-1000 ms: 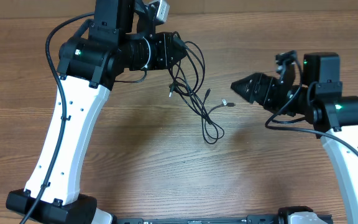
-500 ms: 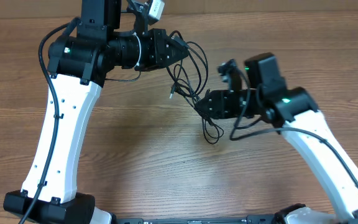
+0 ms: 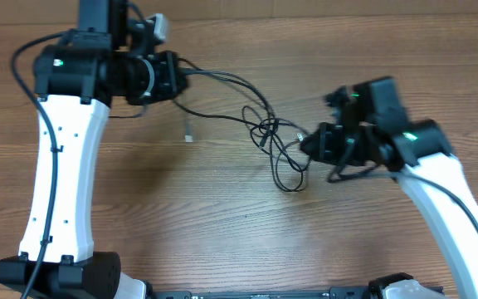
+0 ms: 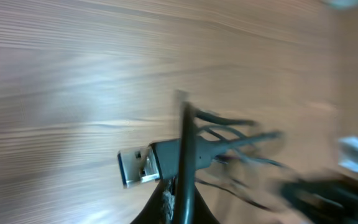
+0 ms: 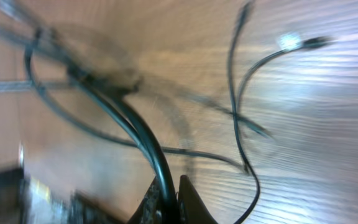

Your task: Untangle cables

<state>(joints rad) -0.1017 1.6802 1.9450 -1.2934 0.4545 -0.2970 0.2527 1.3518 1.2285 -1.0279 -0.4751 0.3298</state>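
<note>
Since a second ago the left gripper (image 3: 182,76) has pulled away to the left, and the right gripper (image 3: 304,146) has come in and snapped closed on the cables (image 3: 265,131). They're stretched over the wooden table (image 3: 181,216) between the two. The left one's clamped on them too, with a silver USB plug (image 4: 135,168) poking out just beside its fingers. The knot sits near the right gripper.

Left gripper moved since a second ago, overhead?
Yes. The left gripper has shifted toward the left side of the table, running roughly along its far edge and drawing the cables out with it.
</note>
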